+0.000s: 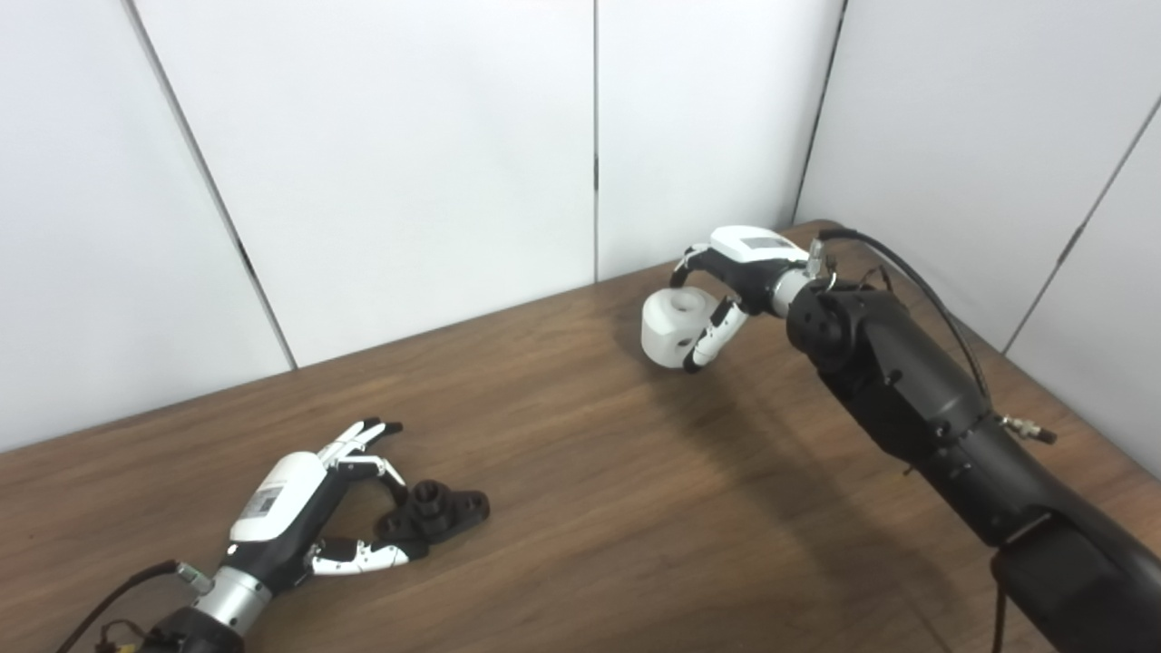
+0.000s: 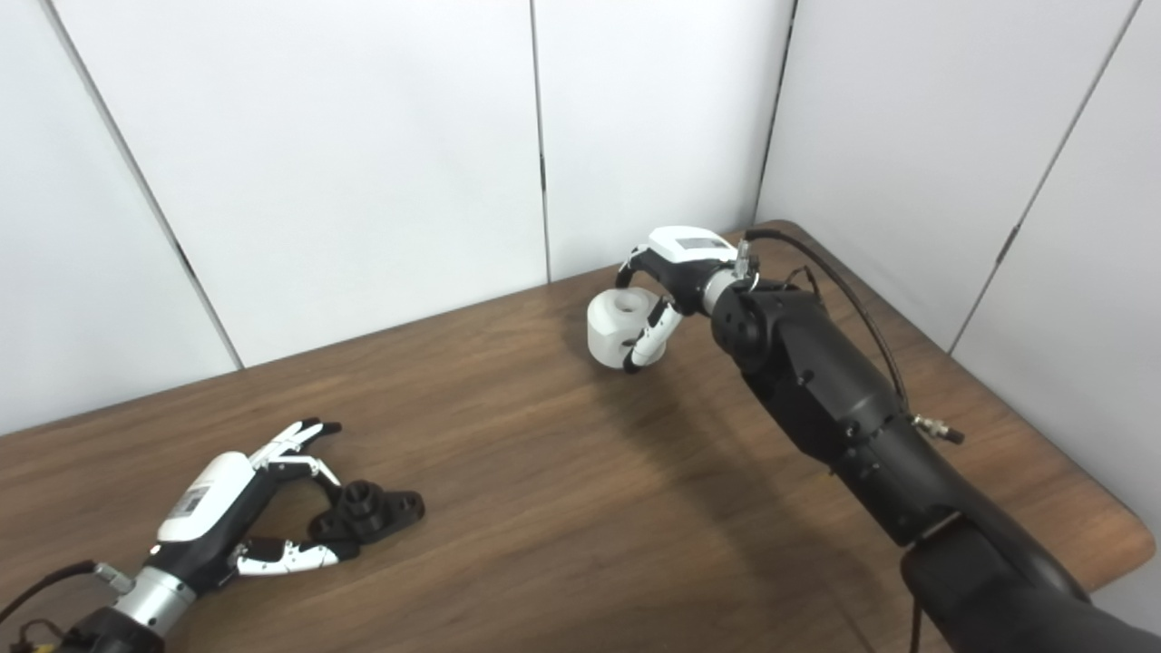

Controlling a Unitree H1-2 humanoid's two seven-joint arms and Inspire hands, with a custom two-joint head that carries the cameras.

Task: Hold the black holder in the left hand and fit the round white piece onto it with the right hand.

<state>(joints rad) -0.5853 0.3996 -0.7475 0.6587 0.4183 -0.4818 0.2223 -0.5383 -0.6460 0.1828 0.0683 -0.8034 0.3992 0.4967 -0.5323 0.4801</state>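
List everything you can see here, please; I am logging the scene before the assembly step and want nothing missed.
Black plastic holder: one, black, lying on the table at near left, between the left hand's fingers and thumb.
Round white piece with a hole in its top: one, white, at far centre-right, between the right hand's open fingers.
Brown wooden table: one, brown, fills the lower picture.
White wall panels: several, white, behind and to the right of the table.
Left hand: one, white and black, near left, fingers apart around the holder.
Right hand: one, white and black, far right, open around the white piece.
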